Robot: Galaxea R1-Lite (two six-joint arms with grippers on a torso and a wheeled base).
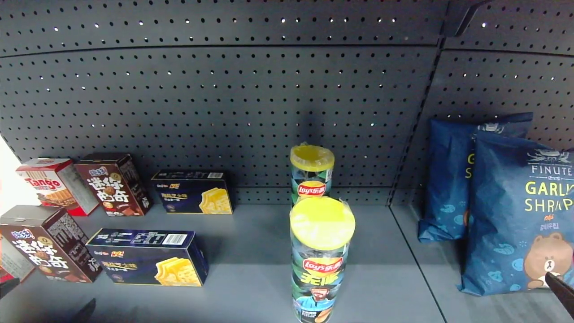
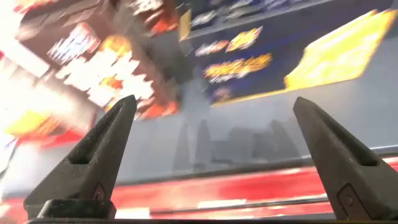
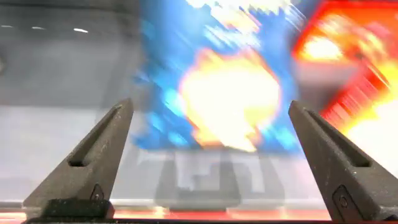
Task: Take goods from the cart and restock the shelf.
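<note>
Head view
Shelf (image 1: 251, 264): flat grey metal deck, with a dark perforated back panel (image 1: 224, 98) behind it.
Canisters: two tall printed tubes with round yellow lids. The front canister (image 1: 320, 260) and the rear canister (image 1: 311, 177) stand upright in line at mid-shelf.
Navy boxes: two flat cardboard cartons with a yellow cracker picture. One navy box (image 1: 150, 258) is in front and one (image 1: 193, 192) is behind, to the left of the canisters.
Brown boxes: two glossy cartons, the front brown box (image 1: 49, 246) and a second one (image 1: 114, 184) behind it.
Red-and-white boxes (image 1: 56, 184): two, one at the far left rear and one partly in view at the front left edge.
Blue bags: two soft, crinkled pouches in the right bay. The front blue bag (image 1: 520, 211) overlaps the one behind it (image 1: 448, 179).
Right arm: one dark tapered finger (image 1: 560, 289) of the right tool (image 3: 210, 104) shows at the lower right corner, just before the front blue bag.

Left wrist view
Left tool (image 2: 214, 102): its two wedge-shaped fingers are spread wide with nothing between them.
Goods: a blurred navy box lies beyond the gap and a brown box is off to one side. Both are clear of the fingers.
Red strip (image 2: 249, 186): runs along the shelf edge nearest the camera.

Right wrist view
Right tool: its fingers are spread wide and hold nothing.
Goods: a blurred blue bag with a pale orange patch stands on the grey deck beyond the gap. It is not touched.
</note>
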